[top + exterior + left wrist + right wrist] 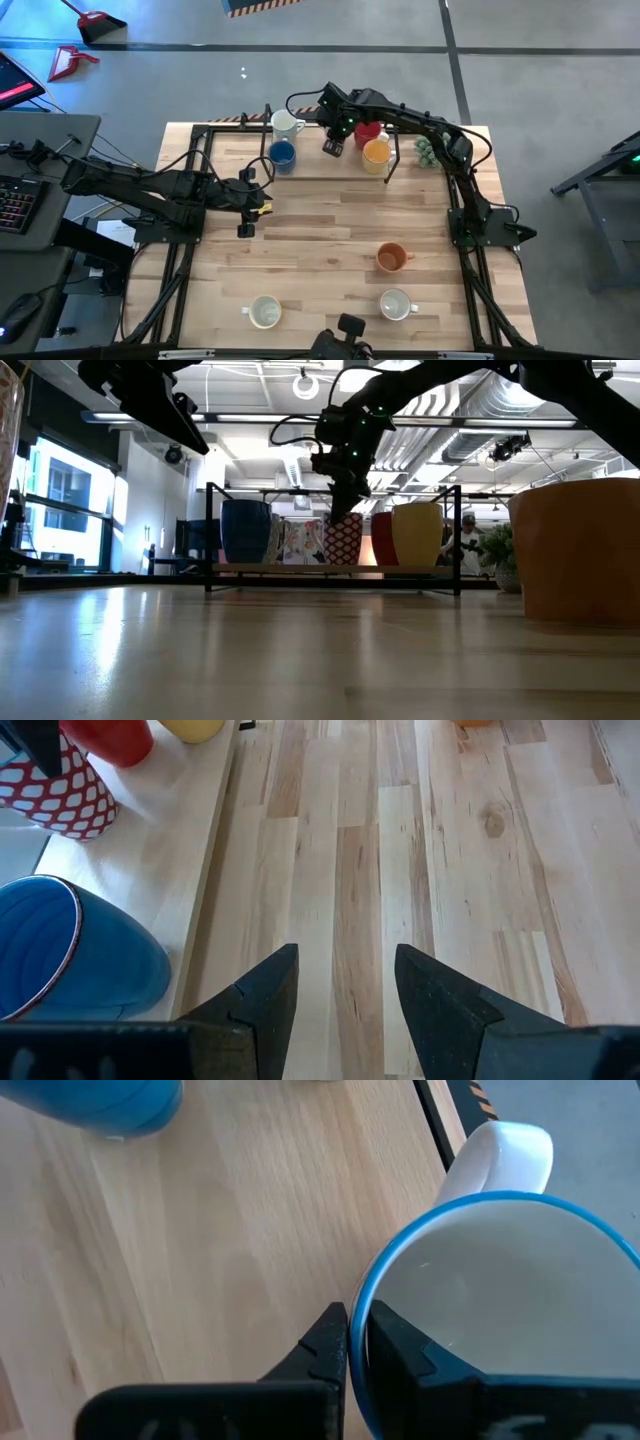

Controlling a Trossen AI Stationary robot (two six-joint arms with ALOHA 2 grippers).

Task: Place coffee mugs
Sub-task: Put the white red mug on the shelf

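My right gripper reaches over the raised wooden shelf at the table's far side and is shut on a red-and-white patterned mug with a blue rim. On the shelf beside it stand a white mug, a blue mug, a red mug and a yellow mug. An orange mug and two white mugs stand on the table. My left gripper hovers open at mid-left, with nothing between its fingers. My right gripper pinches the patterned mug's blue rim, one finger outside the wall and the other inside the mug. The fingers slant down from above, about a quarter of the way round the rim from the white handle. The mug is upright, its base level with the shelf.
A small green plant stands at the shelf's right end. A black frame rises around the shelf. Bare wooden table lies between the shelf and the near mugs. In the low view a person shows in the room behind.
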